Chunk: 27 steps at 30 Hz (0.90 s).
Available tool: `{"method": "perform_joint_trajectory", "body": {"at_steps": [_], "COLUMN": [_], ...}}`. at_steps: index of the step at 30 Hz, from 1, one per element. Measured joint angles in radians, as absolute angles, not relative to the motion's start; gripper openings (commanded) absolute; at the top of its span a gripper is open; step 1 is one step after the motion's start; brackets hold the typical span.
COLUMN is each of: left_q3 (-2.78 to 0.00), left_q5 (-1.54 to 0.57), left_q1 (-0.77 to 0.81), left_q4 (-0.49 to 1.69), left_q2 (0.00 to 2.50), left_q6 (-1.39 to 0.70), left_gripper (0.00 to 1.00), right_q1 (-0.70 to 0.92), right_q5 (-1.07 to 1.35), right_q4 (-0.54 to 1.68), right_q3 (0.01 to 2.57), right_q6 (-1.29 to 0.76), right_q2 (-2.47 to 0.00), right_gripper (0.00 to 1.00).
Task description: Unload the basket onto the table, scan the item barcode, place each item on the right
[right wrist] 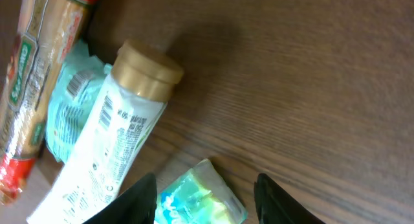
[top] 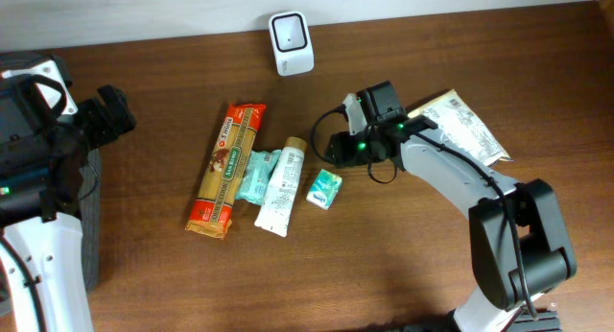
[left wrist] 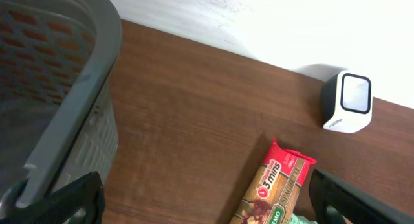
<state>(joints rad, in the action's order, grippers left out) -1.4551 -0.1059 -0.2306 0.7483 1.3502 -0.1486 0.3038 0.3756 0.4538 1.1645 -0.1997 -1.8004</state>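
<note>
Spaghetti pack (top: 224, 171) is the largest item we record on the desk (top: 144, 265); it lies lengthwise, left of centre. A pale printed packet (top: 475, 130) sits at the right, partly under the right arm. A white tube (top: 280, 188) with a gold cap lies near centre, and a teal pouch (top: 251, 177) is wedged between it and the spaghetti, touching both. A small teal packet (top: 324, 189) lies just beside the tube. The scanner (top: 292, 42) stands at the far edge, well apart. The right claw (right wrist: 206, 191) hovers over the small packet, fingers partly spread and gripping nothing. The left claw (left wrist: 210, 201) is spread wide near the grey basket's edge.
</note>
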Motion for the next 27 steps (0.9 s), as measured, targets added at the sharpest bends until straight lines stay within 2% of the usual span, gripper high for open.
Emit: {"method": "perform_joint_trajectory", "body": {"at_steps": [4, 7, 14, 17, 20, 21, 23, 27], "left_q3": [-1.455, -1.455, -1.455, -1.455, -1.455, -1.455, -1.455, -1.455], "left_q5": [-0.106, -0.106, -0.106, -0.106, -0.106, -0.106, -0.106, -0.106], "left_q1": [-0.231, -0.231, -0.231, -0.231, -0.231, -0.231, -0.231, -0.231], "left_q4": [0.749, 0.749, 0.748, 0.751, 0.748, 0.75, 0.748, 0.749], "left_q2": [1.35, 1.35, 1.35, 1.35, 1.35, 1.35, 1.35, 1.35], "left_q6": [-0.149, -0.149, -0.149, -0.149, -0.149, -0.149, -0.149, -0.149], "left_gripper": [0.99, 0.99, 0.99, 0.99, 0.99, 0.99, 0.99, 0.99], "right_q1": [0.384, 0.408, 0.407, 0.407, 0.406, 0.406, 0.406, 0.398], "right_q5": [0.394, 0.39, 0.239, 0.118, 0.072, 0.095, 0.123, 0.182], "right_q4": [0.437, 0.442, 0.478, 0.653, 0.918, 0.982, 1.016, 0.826], "right_q3": [1.166, 1.166, 1.171, 1.246, 1.365, 1.378, 1.379, 1.379], "right_q6": [-0.004, 0.042, -0.109, -0.154, -0.163, -0.162, -0.148, -0.125], "right_q2": [-1.843, -1.847, -1.895, -1.9, -1.903, -1.903, -1.903, -1.903], "right_gripper": [0.47, 0.36, 0.32, 0.33, 0.33, 0.41, 0.41, 0.4]}}
